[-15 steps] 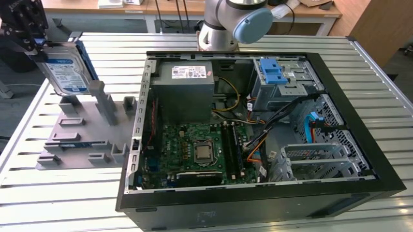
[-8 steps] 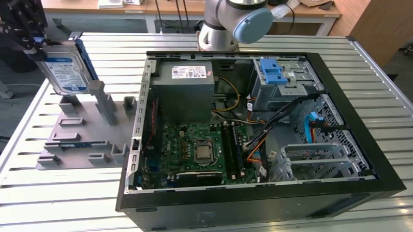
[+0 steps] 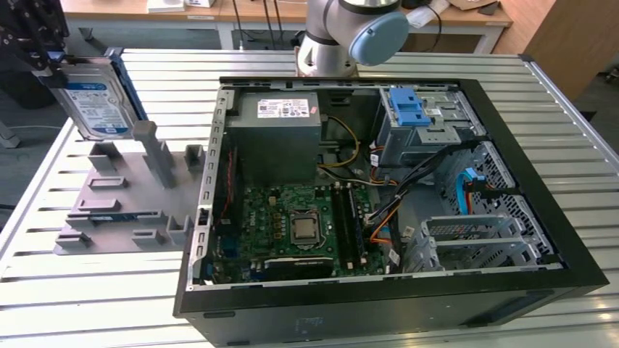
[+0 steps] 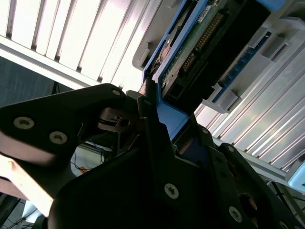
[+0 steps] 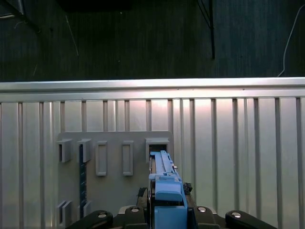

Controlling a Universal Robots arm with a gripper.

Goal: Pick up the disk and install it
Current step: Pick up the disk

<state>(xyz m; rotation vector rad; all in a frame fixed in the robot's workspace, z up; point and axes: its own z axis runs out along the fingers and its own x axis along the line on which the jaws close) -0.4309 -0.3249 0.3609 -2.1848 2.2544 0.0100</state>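
Silver with a white and blue label and a blue plastic frame, the disk (image 3: 95, 105) stands upright on edge in the upper left of the exterior view, gripped at its top by the black gripper (image 3: 46, 58). It hangs just behind the tall posts of a grey slotted rack (image 3: 121, 199) that lies on the slatted metal surface (image 3: 87, 290). Whether its lower edge touches the rack cannot be told. In the second wrist view the gripper (image 4: 157, 124) is closed narrow on the disk's blue frame, and the green circuit board on the disk's underside (image 4: 205, 38) faces the camera. In the first wrist view the blue edge of the disk (image 5: 167, 183) runs out from the gripper (image 5: 167, 217) towards an open slot of the rack (image 5: 112, 181), with the surface (image 5: 238, 143) around it. At the centre and right of the exterior view an open black computer case (image 3: 387, 308) lies on its side. Inside it are a grey power supply (image 3: 285, 138) in the upper middle, a green motherboard (image 3: 290, 225) below that, and a blue latch piece (image 3: 406, 109) on the drive cage at the upper right. The arm's base (image 3: 343, 36) stands behind the case, at the top centre.
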